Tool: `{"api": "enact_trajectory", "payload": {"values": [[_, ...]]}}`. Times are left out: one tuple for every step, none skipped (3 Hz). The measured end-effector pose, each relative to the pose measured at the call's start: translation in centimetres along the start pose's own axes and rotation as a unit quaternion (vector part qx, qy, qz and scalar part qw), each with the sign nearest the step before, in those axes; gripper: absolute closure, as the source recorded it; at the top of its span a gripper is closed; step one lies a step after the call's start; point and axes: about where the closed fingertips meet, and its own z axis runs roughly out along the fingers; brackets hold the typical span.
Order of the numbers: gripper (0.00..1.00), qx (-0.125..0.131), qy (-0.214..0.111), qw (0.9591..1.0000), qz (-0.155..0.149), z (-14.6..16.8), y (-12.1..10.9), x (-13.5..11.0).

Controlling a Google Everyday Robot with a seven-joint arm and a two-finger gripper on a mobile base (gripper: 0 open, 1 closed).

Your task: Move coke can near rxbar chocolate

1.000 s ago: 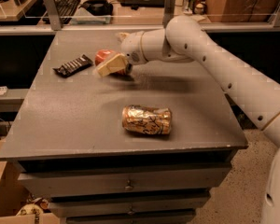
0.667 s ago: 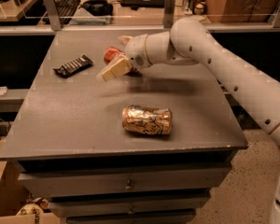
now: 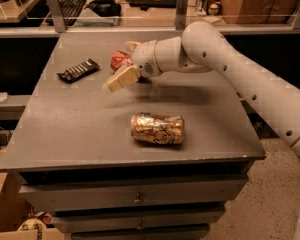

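The red coke can (image 3: 119, 59) is at the back middle of the grey table, partly hidden by my gripper (image 3: 121, 66). The gripper reaches in from the right, with one pale finger (image 3: 122, 78) in front of the can and the other behind it, wide open. I cannot tell whether the can touches the tabletop. The rxbar chocolate (image 3: 78, 70), a flat dark bar, lies about a can's length to the left of the can.
A gold-and-brown patterned can (image 3: 157, 128) lies on its side near the front middle of the table (image 3: 65, 134). My white arm (image 3: 240, 74) crosses the right rear of the table. A shelf with a keyboard and clutter runs behind.
The gripper and the coke can have shifted together slightly right and toward the front. The rxbar and the gold can have not moved.
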Motion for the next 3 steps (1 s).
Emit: {"api": "enact_trajectory", "payload": {"values": [[0.0, 0.0, 0.0, 1.0, 0.0, 0.0, 0.0, -0.02], [0.0, 0.0, 0.0, 1.0, 0.0, 0.0, 0.0, -0.05], [0.0, 0.0, 0.0, 1.0, 0.0, 0.0, 0.0, -0.05]]}}
